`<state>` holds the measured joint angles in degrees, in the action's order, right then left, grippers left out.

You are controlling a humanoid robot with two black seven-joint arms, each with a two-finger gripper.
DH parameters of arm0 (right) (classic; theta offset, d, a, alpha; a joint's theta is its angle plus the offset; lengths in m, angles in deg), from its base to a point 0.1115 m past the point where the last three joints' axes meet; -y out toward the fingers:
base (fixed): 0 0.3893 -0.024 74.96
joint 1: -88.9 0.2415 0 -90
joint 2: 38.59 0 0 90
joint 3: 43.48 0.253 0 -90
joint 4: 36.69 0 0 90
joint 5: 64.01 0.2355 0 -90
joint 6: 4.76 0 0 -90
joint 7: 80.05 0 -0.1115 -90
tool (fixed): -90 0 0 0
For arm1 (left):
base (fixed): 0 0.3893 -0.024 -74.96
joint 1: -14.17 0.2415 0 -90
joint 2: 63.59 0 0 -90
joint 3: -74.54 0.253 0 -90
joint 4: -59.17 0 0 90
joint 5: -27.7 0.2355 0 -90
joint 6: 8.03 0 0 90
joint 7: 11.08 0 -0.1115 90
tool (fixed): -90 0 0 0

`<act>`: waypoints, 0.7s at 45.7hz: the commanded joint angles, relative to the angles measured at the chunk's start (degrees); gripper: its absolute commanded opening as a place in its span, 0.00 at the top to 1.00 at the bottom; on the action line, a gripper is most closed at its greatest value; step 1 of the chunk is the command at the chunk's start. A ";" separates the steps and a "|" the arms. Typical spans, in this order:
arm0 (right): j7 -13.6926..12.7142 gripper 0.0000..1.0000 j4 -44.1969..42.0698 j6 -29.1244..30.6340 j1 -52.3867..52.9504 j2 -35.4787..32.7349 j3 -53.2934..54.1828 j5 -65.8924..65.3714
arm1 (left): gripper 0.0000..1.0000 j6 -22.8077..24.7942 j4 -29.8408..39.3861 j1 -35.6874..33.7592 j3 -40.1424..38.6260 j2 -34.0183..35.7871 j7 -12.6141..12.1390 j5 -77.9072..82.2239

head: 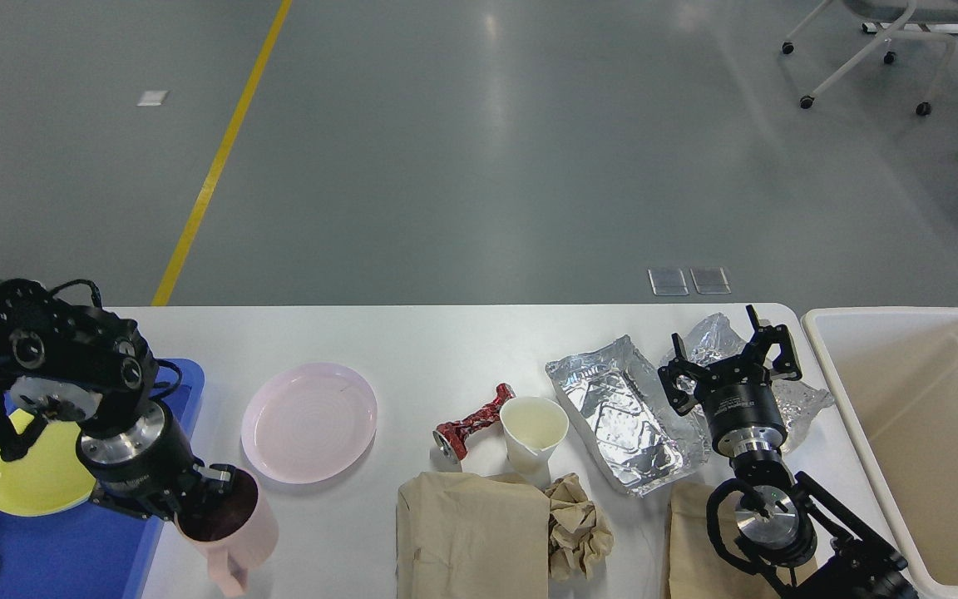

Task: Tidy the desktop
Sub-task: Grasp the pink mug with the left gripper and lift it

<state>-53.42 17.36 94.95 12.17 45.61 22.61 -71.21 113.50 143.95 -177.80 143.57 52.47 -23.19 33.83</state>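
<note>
Gripping a pink cup (229,520), the left pincer (204,499) contrasts with the open right pincer (728,353).

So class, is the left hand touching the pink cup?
Touching. The head view shows the left hand gripping the rim of the pink cup, one finger inside its dark interior.

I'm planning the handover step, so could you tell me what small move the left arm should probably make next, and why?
Probably carry the pink cup a little to the left and lift it over the blue tray. The left gripper is shut on the cup's rim at the tray's right edge, and the yellow plate already lies in the tray, while the pink plate waits on the desktop.
</note>
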 commanded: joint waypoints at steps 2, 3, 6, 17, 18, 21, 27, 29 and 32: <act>0.00 0.00 0.00 -0.05 0.00 0.00 0.00 0.00 | 0.98 8.89 0.91 -9.63 4.00 0.66 -0.02 -2.53; 0.00 0.00 0.00 -0.05 0.00 0.00 0.00 0.00 | 0.99 9.85 1.26 -10.95 4.61 0.58 0.06 -2.61; 0.00 0.00 0.00 -0.05 0.00 0.00 0.00 0.00 | 0.99 11.88 3.11 -15.26 6.29 0.31 0.06 -2.61; 0.00 0.00 0.00 0.04 0.00 0.00 0.00 0.00 | 0.99 19.61 10.76 -36.44 10.68 0.57 0.41 -3.23; 0.00 0.00 0.00 0.04 0.00 0.00 0.00 0.00 | 0.99 20.84 10.76 -38.20 11.21 0.57 0.42 -3.58; 0.00 0.00 0.00 -0.05 0.00 0.00 0.00 0.00 | 0.99 23.47 10.76 -43.29 12.70 0.57 0.42 -4.37; 0.00 0.00 0.00 -0.05 0.00 -0.09 0.00 0.00 | 0.99 23.47 10.76 -51.21 14.81 0.14 0.77 -5.07; 0.00 0.00 0.00 0.04 0.00 0.00 0.00 0.00 | 0.99 23.47 10.85 -52.88 15.25 0.05 0.68 -6.12; 0.00 0.00 0.00 0.04 0.00 0.00 0.00 0.00 | 0.99 23.47 10.76 -53.07 15.43 -0.04 0.77 -6.83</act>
<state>-53.43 17.36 94.95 12.17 45.61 22.61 -71.21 136.94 154.74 -228.95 158.36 52.61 -22.48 28.41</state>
